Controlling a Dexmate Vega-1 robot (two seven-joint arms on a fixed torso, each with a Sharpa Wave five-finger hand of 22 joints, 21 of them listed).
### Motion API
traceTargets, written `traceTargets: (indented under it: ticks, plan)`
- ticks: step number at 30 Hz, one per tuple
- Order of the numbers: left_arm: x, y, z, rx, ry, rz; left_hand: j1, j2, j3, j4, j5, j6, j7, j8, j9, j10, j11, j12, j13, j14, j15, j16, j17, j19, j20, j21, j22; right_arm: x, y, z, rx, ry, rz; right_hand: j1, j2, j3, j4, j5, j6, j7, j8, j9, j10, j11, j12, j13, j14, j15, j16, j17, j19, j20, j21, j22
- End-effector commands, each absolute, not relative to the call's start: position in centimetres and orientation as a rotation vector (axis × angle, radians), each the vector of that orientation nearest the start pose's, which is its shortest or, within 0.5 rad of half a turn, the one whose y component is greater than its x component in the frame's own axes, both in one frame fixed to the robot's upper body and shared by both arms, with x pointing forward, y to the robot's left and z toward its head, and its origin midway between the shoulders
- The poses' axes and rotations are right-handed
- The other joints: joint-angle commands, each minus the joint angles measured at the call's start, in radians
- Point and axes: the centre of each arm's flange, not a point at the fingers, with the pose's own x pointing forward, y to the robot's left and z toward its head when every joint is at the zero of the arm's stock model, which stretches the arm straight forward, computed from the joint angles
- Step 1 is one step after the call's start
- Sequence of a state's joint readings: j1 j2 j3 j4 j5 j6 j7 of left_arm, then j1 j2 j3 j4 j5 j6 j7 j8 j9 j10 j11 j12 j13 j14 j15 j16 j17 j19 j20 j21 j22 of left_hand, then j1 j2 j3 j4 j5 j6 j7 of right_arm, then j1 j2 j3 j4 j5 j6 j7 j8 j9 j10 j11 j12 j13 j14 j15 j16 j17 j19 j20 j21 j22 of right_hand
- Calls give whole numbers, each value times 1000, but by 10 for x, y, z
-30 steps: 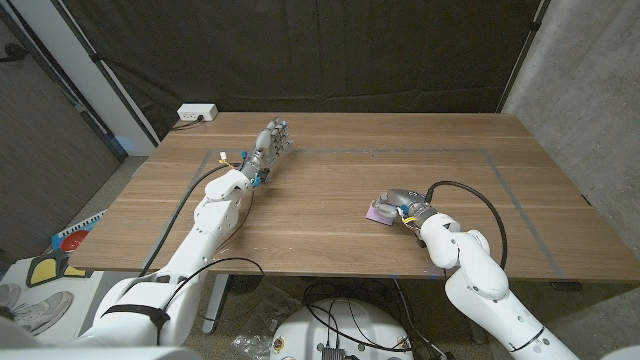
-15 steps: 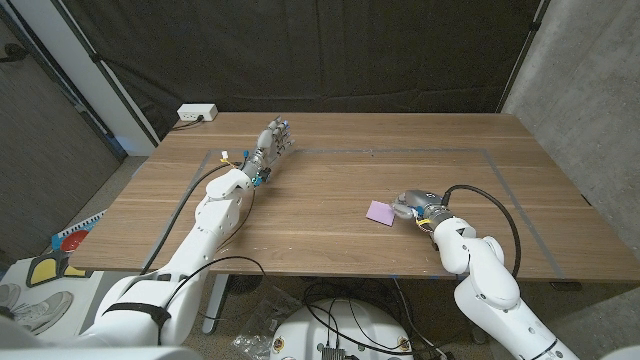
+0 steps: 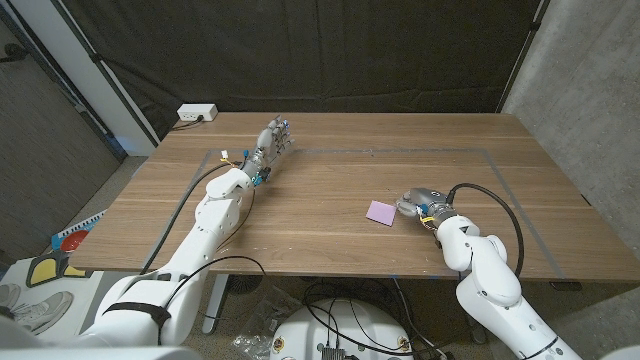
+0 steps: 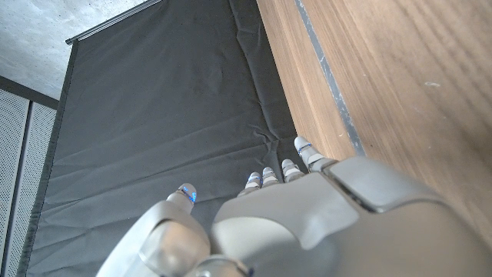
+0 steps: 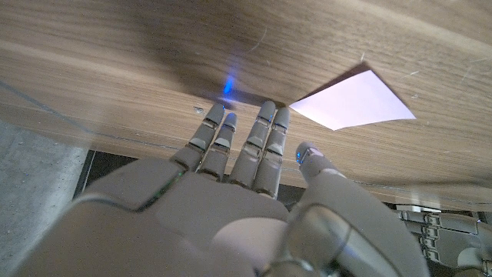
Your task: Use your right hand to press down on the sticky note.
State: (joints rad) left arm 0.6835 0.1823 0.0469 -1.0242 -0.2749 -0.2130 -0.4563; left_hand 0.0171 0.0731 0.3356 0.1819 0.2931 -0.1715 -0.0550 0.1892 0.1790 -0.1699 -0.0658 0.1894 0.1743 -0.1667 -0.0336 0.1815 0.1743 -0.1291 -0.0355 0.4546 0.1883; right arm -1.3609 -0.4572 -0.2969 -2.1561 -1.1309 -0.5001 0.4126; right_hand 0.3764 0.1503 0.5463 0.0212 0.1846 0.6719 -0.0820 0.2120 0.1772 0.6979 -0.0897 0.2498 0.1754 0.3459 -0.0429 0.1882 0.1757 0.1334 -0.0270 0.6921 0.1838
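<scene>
Robot's right hand (image 3: 418, 200) hovers just beside the small square pale-purple paper sticky note (image 3: 380, 212) on the wooden table (image 3: 320, 190).
Its extended, close-set fingers (image 5: 261, 142) hold nothing; pressing looks not yet under way.

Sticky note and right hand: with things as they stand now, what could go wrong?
1. The right hand sits beside the sticky note, not on it; pressing straight down from here would likely hit bare table.
2. In the right wrist view the fingertips are close to the note's edge; sliding across could push or curl the paper instead of pinning it.
</scene>
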Motion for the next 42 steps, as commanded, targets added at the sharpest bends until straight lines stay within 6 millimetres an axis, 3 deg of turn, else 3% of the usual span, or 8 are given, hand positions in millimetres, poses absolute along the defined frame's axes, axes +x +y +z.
traceTargets:
  ticks: [1,2,5,15,19,22,29,42]
  plan:
    - [696,262,-3,26,-559,-390,7,83,0,-3,8,-136,-1,1,5,-103,-1,4,6,-69,-19,2,5,0,-3,-1,4,497,-199,-98,-1414,-305,-75,15,5,18,-19,8,26,-6,0,1,32,-9,6,2,26,-39,-2,-6,5,-4,5,2]
    - [696,262,-4,25,-558,-390,7,83,0,-3,8,-136,-1,1,5,-103,-1,4,6,-69,-18,1,5,0,-3,-2,4,495,-197,-96,-1418,-324,-79,38,12,29,-40,8,30,-8,-4,1,36,-12,3,2,31,-44,-3,-7,7,-8,5,1]
    - [697,262,-4,24,-556,-392,7,83,0,-3,8,-136,-1,1,5,-104,-2,4,6,-69,-19,2,5,0,-3,-2,4,492,-191,-94,-1420,-367,-90,60,16,39,-61,8,39,-16,-5,1,42,-28,0,2,34,-52,-4,-7,13,-11,7,1]
    - [700,265,-5,19,-552,-390,7,83,0,-3,8,-136,-2,1,5,-104,-1,4,6,-70,-19,1,5,-1,-3,-3,4,501,-179,-91,-1408,-365,-38,90,27,43,-83,4,8,-31,-24,1,18,-34,-21,2,1,-64,-10,2,6,-23,5,2]
    - [700,267,-5,18,-555,-387,7,83,0,-3,8,-136,-1,1,5,-105,0,4,6,-70,-19,1,5,-1,-3,-3,4,507,-177,-92,-1418,-341,-13,89,26,31,-79,0,-19,-21,-32,2,-14,-29,-38,2,-31,-48,-11,8,-8,-23,1,2]
    - [699,270,-5,18,-555,-382,7,83,-1,-3,8,-136,-2,1,5,-104,-1,4,6,-71,-21,1,5,0,-3,-3,4,509,-178,-93,-1420,-322,-17,75,19,17,-68,-3,13,-19,-18,2,28,-29,-26,3,-5,-55,4,9,-4,-20,4,2]
    - [701,272,-5,18,-551,-383,7,83,-1,-3,8,-137,-2,1,5,-105,-2,4,6,-71,-19,1,5,-1,-4,-3,4,505,-186,-95,-1437,-281,-66,57,11,22,-55,-1,104,-1,2,1,108,-3,-8,2,56,-61,8,-1,17,-14,13,3]
    - [702,269,-2,22,-556,-394,7,82,-2,-4,8,-137,-2,1,5,-106,0,4,6,-71,-20,1,5,-2,-3,-4,4,506,-186,-98,-1429,-270,-47,52,8,24,-53,0,113,3,-1,1,119,1,-8,2,67,-62,5,-2,27,-14,17,3]
